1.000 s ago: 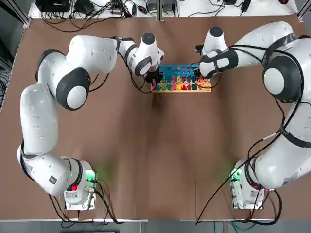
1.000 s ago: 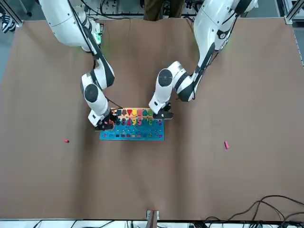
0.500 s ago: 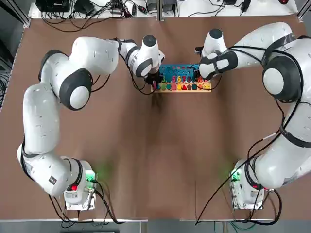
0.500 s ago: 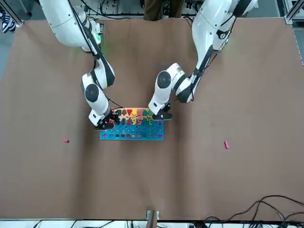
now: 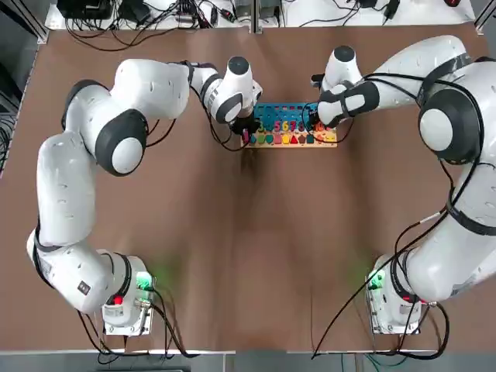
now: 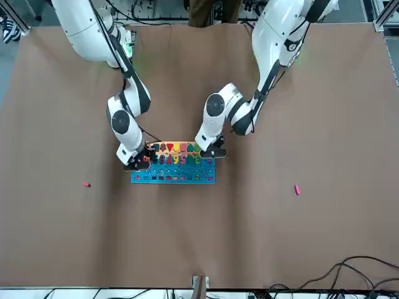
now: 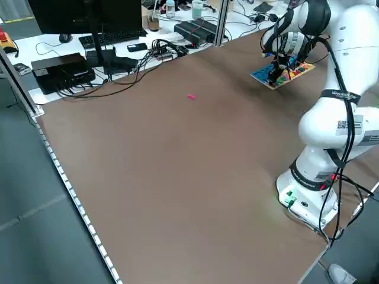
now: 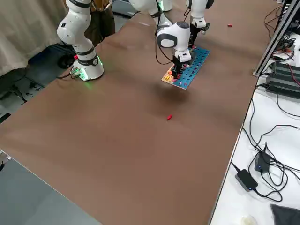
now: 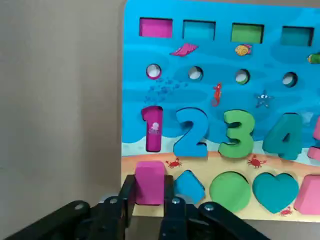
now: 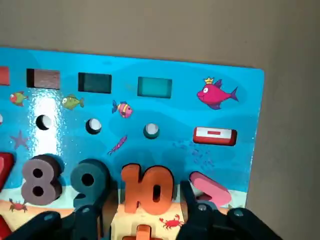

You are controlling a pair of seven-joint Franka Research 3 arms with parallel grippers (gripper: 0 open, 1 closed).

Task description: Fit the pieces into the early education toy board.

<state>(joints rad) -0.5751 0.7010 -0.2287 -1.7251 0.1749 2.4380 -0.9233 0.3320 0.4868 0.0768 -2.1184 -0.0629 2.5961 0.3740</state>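
The early education toy board (image 5: 288,113) lies at the far middle of the table, its blue part (image 6: 174,177) away from the arms. My left gripper (image 9: 149,197) is at the board's left end, shut on a pink piece (image 9: 150,181) held over the tan strip's corner, beside the blue diamond. My right gripper (image 10: 147,200) stands at the right end. Its fingers are open on either side of the orange "10" piece (image 10: 147,187), which sits in the board. A pink piece (image 10: 207,186) lies tilted next to the "10".
A small red piece (image 6: 87,184) lies loose on the brown table beyond the board on my right side, also seen in the right side view (image 8: 169,117). A pink piece (image 6: 297,190) lies loose on my left side. Cables and boxes line the far table edge (image 5: 155,15).
My right gripper's fingers have spread apart from the orange "10". The left gripper keeps its hold on the pink piece and has shifted only slightly.
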